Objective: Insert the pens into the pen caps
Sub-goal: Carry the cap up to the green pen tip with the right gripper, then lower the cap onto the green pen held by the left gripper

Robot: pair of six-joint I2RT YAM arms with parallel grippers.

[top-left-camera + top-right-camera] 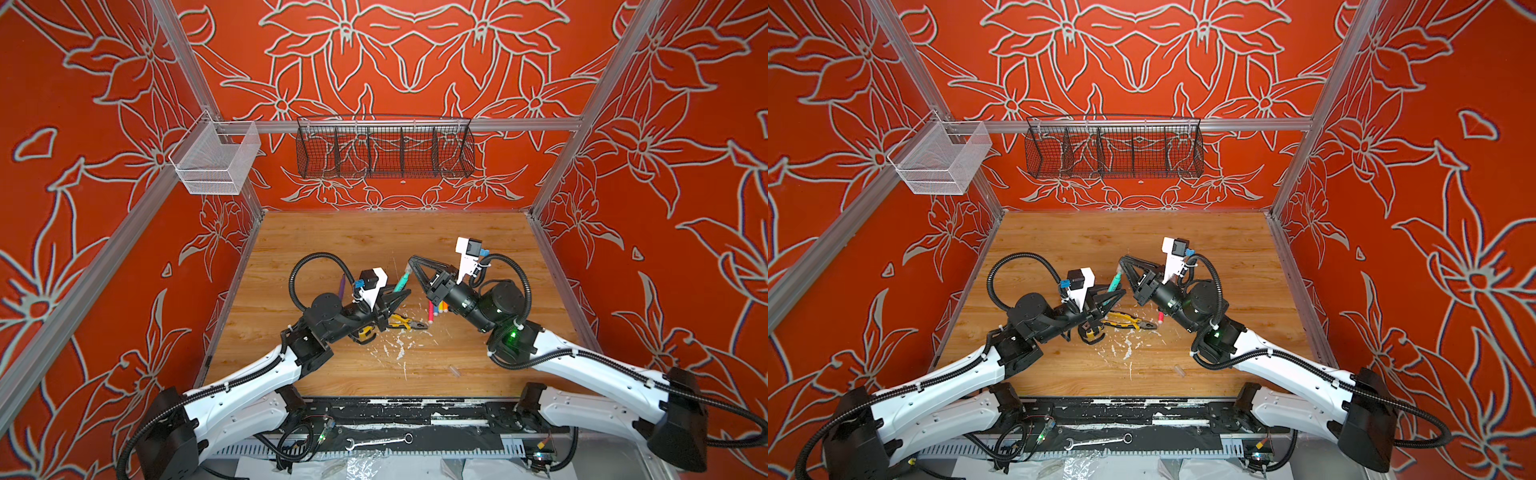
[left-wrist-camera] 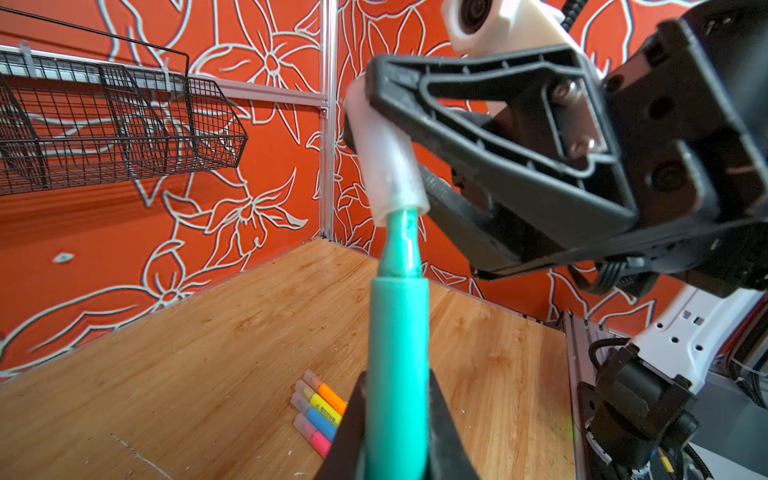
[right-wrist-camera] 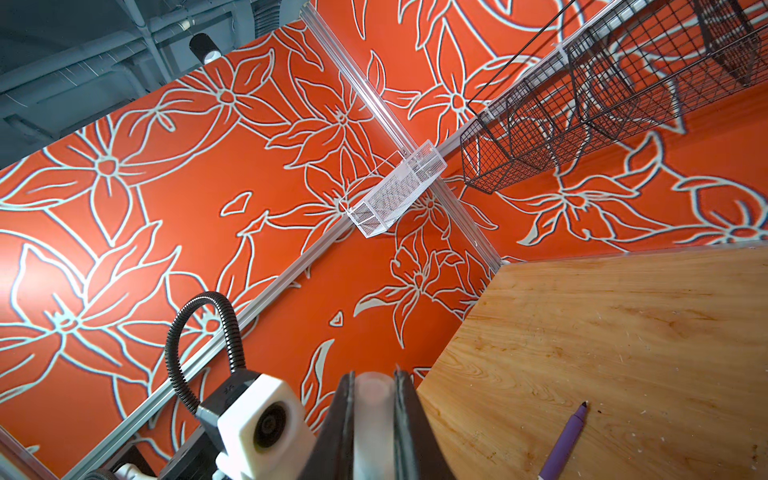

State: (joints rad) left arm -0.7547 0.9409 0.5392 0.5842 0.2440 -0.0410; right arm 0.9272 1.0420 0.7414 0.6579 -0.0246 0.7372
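Note:
My left gripper (image 1: 404, 293) (image 2: 397, 384) is shut on the barrel of the green pen (image 1: 401, 282) (image 1: 1113, 283) (image 2: 397, 332), held above the middle of the table. Facing it, my right gripper (image 1: 411, 262) (image 3: 374, 379) is shut on a clear pen cap (image 2: 384, 162) (image 3: 374, 415). The green pen's narrow tip sits just inside the cap's mouth. A purple pen (image 1: 342, 286) (image 3: 565, 444) lies uncapped on the wood behind my left arm. Orange, yellow, blue and pink pens (image 2: 320, 409) (image 1: 436, 309) lie side by side with caps on, under my right arm.
Yellow-and-black pliers (image 1: 405, 322) (image 1: 1127, 321) lie below the grippers, with white flecks (image 1: 395, 345) scattered in front. One loose clear cap (image 1: 454, 370) (image 1: 1179, 370) rests near the table's front. A black wire basket (image 1: 384, 149) and a white mesh bin (image 1: 216, 160) hang on the walls.

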